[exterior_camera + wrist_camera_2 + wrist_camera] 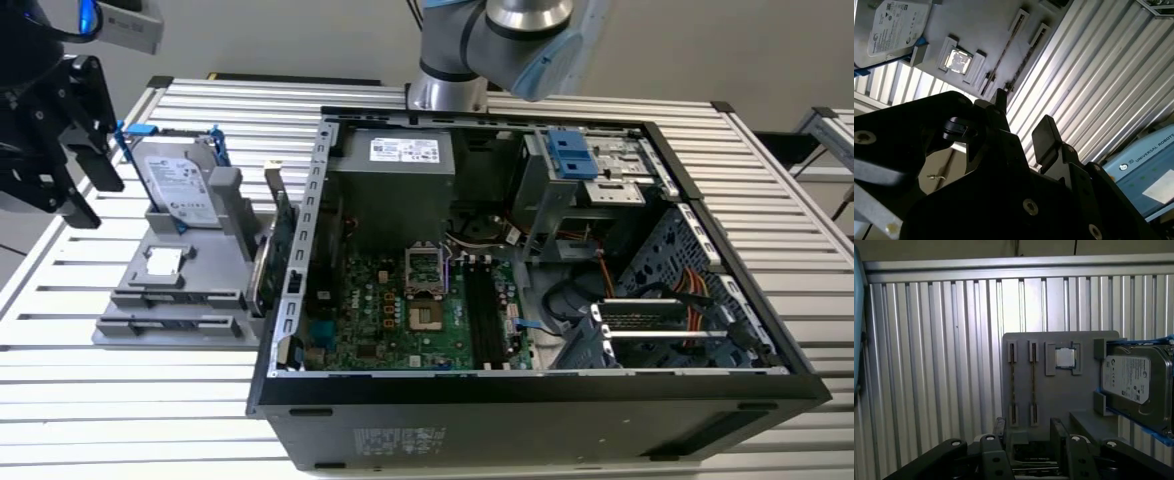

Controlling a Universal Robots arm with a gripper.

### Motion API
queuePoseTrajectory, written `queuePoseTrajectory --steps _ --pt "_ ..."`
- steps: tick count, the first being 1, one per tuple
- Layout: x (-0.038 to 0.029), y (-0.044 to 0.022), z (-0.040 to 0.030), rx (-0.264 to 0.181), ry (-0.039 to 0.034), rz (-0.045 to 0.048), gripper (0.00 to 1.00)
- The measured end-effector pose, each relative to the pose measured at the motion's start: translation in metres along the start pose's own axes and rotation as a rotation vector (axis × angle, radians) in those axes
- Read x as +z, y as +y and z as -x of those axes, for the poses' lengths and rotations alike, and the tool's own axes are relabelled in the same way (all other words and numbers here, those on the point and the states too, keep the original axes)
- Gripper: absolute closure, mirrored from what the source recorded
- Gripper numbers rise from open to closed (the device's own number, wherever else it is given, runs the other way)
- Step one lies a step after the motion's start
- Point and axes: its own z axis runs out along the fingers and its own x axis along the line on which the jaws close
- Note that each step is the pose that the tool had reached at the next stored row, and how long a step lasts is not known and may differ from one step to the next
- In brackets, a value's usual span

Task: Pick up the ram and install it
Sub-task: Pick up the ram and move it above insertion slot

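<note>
Fingers [1059,435] of my gripper [1028,423] are standing apart with nothing between them, so I am carrying no load. I am hovering over the grey holder [1054,400], where the ram [1013,382] is sitting on edge in its slot, just beside a second stick [1033,382] of the same look. In the exterior view the holder is lying at nine o'clock from the computer case [534,420], and my gripper is hanging at about ten o'clock from the holder. I am judging the close spacing to be the main risk: a slightly offset descent could be putting a finger onto the neighbouring stick or the thin top edge, tipping or scraping a board. Gripping off the middle could be letting it swing.
</note>
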Motion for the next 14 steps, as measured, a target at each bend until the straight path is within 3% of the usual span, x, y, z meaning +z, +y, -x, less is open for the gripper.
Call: queuePoseTrajectory --steps 14 --pt "0.0114 0.0 -0.0002 -0.004 -0.0001 0.0 0.0"
